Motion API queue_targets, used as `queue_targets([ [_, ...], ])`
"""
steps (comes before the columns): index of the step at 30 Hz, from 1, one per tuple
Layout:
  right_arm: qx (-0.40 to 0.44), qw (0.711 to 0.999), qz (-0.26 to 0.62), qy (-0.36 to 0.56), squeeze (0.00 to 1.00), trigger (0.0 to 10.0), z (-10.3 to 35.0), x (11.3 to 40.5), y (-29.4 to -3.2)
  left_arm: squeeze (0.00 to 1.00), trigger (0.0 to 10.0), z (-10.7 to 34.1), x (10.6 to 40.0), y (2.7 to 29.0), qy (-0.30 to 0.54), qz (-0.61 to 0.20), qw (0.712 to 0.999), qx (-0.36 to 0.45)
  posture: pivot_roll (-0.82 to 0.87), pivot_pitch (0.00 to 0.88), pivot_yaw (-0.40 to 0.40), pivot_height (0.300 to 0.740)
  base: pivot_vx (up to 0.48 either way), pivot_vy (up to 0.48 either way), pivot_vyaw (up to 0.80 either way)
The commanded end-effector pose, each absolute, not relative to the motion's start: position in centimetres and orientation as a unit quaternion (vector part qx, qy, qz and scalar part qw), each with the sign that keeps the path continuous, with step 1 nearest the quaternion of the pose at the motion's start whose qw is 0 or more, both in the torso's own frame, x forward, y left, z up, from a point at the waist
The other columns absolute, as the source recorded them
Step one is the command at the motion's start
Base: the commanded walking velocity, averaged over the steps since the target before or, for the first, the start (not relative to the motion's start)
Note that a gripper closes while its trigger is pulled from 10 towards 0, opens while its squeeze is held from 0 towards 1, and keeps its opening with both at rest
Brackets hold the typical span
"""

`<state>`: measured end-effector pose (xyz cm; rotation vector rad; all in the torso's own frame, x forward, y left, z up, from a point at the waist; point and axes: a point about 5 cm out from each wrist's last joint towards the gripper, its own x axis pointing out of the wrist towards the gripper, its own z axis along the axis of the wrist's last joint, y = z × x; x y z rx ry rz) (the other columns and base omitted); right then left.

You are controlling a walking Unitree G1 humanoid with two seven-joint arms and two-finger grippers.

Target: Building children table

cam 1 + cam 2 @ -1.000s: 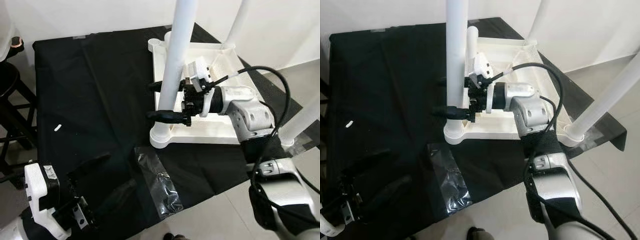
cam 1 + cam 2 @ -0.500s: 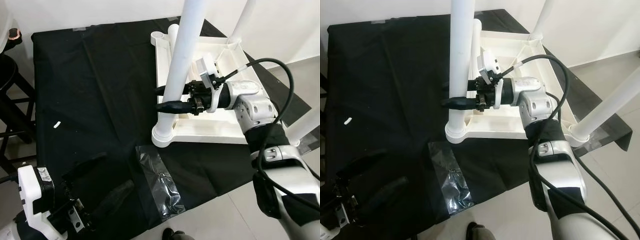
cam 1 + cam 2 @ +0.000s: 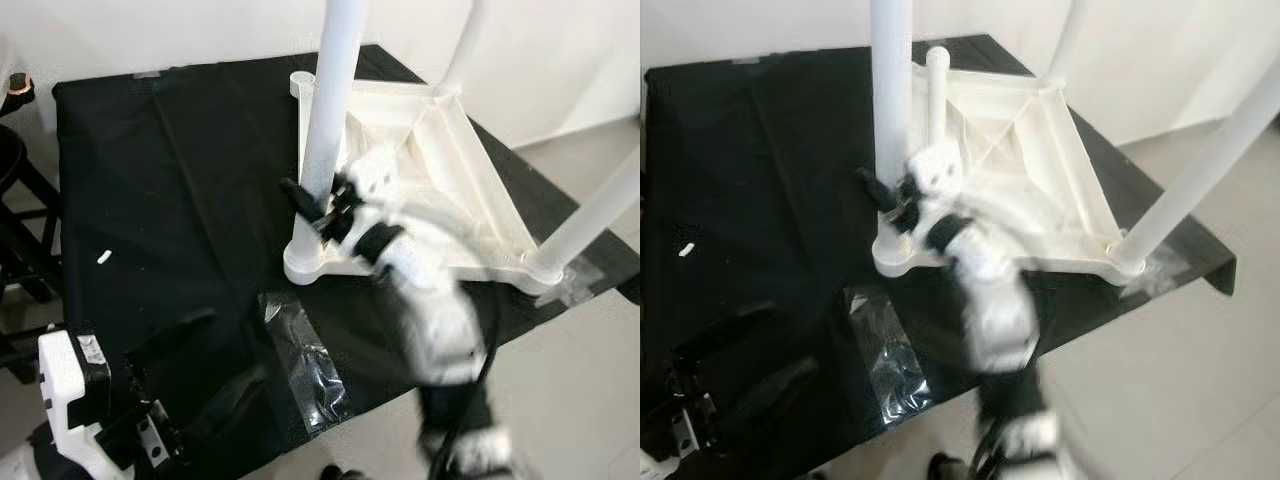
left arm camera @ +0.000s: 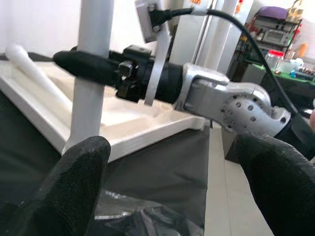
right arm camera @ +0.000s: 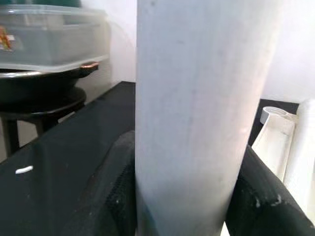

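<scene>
- Because legs are fitted from above, the white tabletop [image 3: 440, 190] is laid upside down on the black cloth [image 3: 170, 180].
- The near-corner leg [image 3: 325, 110] is clasped low on its shaft by the right gripper [image 3: 318, 205], fingers closed on both sides, probably to seat or twist it.
- The left gripper [image 4: 167, 191] is held wide apart, empty, beside a plastic bag [image 3: 310, 360].

A black cloth [image 3: 160, 180] covers a table on the pale tiled floor [image 3: 1200, 380] below a white wall [image 3: 180, 30], dark stool [image 3: 15, 190] at nine o'clock.
</scene>
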<state>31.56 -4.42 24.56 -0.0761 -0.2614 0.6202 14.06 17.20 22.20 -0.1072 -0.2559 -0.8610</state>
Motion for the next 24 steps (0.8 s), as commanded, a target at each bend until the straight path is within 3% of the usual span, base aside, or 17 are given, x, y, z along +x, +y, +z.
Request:
queue_targets([
  [1, -0.042, 0.947, 0.312, -0.057, 0.0, 0.0, 22.0, 32.2, -2.4, 0.0, 10.0, 21.7, 14.2, 17.1, -0.108, -0.42, 0.899, -0.056, 0.14, 0.23, -0.104, 0.74, 0.0, 0.0, 0.0],
  [8, -0.042, 0.944, 0.317, -0.077, 0.0, 0.0, 23.1, 33.0, -1.9, 0.0, 10.0, 21.7, 14.4, 17.1, -0.112, -0.42, 0.899, -0.054, 0.15, 0.219, -0.109, 0.74, 0.0, 0.0, 0.0],
  [9, -0.042, 0.947, 0.309, -0.08, 0.0, 10.0, 23.4, 33.0, -1.9, 0.0, 10.0, 21.8, 14.5, 17.2, -0.114, -0.419, 0.899, -0.052, 0.15, 0.216, -0.11, 0.74, 0.0, 0.0, 0.0],
  [16, -0.052, 0.932, 0.343, -0.101, 0.0, 10.0, 24.8, 33.0, -2.2, 0.0, 10.0, 21.8, 14.5, 17.2, -0.115, -0.419, 0.899, -0.05, 0.14, 0.215, -0.109, 0.74, 0.0, 0.0, 0.0],
  [17, -0.056, 0.928, 0.354, -0.101, 1.0, 10.0, 24.9, 32.9, -2.3, 0.0, 10.0, 21.8, 14.5, 17.2, -0.115, -0.42, 0.899, -0.05, 0.15, 0.218, -0.11, 0.74, 0.0, 0.0, 0.0],
  [19, -0.055, 0.918, 0.378, -0.106, 1.0, 10.0, 25.2, 32.9, -2.4, 0.0, 10.0, 21.8, 14.5, 17.1, -0.114, -0.42, 0.899, -0.05, 0.15, 0.219, -0.112, 0.74, 0.0, 0.0, 0.0],
  [21, -0.087, 0.888, 0.434, -0.123, 1.0, 10.0, 26.0, 34.1, -3.6, 0.0, 10.0, 21.8, 14.4, 17.1, -0.114, -0.419, 0.899, -0.051, 0.16, 0.223, -0.116, 0.74, 0.0, 0.0, 0.0],
  [24, -0.101, 0.878, 0.453, -0.12, 1.0, 10.0, 26.2, 34.8, -4.1, 0.0, 10.0, 21.8, 14.3, 17.0, -0.113, -0.419, 0.899, -0.051, 0.16, 0.227, -0.12, 0.74, 0.0, 0.0, 0.0],
])
